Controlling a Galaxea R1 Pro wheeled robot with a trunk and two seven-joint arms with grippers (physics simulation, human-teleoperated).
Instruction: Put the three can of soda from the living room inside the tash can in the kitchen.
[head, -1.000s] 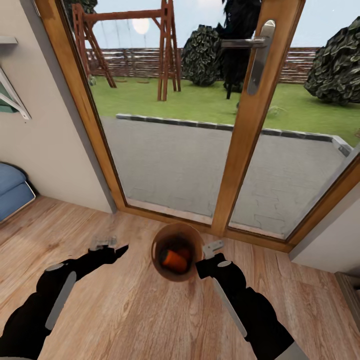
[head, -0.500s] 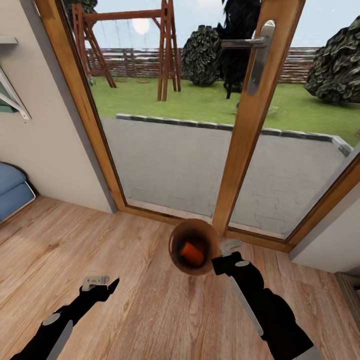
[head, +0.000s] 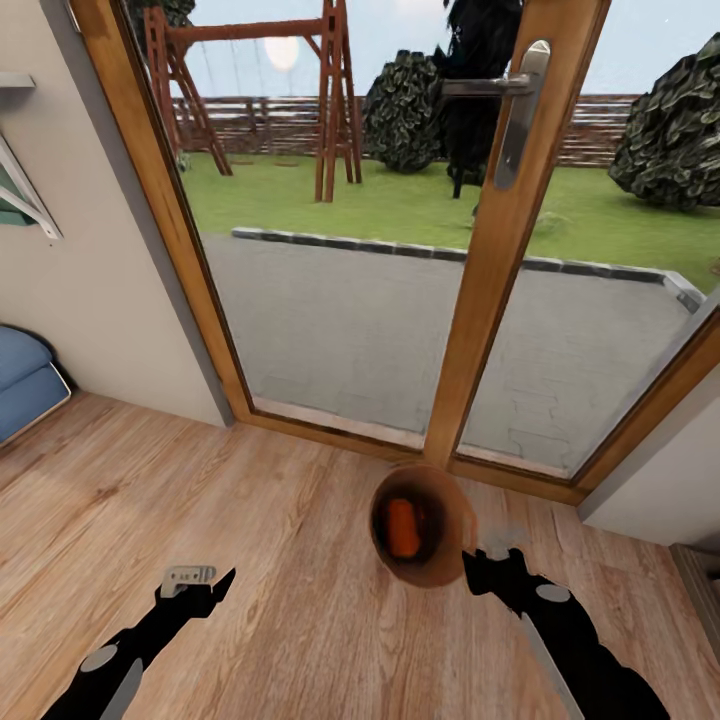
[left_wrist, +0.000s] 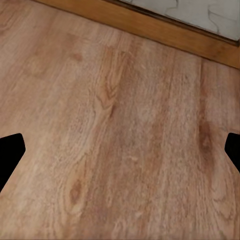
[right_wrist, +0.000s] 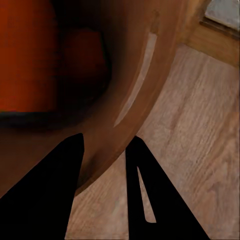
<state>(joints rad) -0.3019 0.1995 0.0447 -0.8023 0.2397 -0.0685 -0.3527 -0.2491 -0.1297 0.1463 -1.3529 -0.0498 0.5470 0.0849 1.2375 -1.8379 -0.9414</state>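
My right gripper (head: 487, 553) pinched the rim of the tapered wood-brown bin (head: 445, 560), bright orange cans (head: 404, 527) inside. My left gripper (head: 190, 580) hung spread, holding nothing, over plank floor (left_wrist: 125, 140).

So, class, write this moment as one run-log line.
right gripper: shut on trash can rim | orange cans: inside bin | left gripper: open, empty, over wood floor | place: by glass doors
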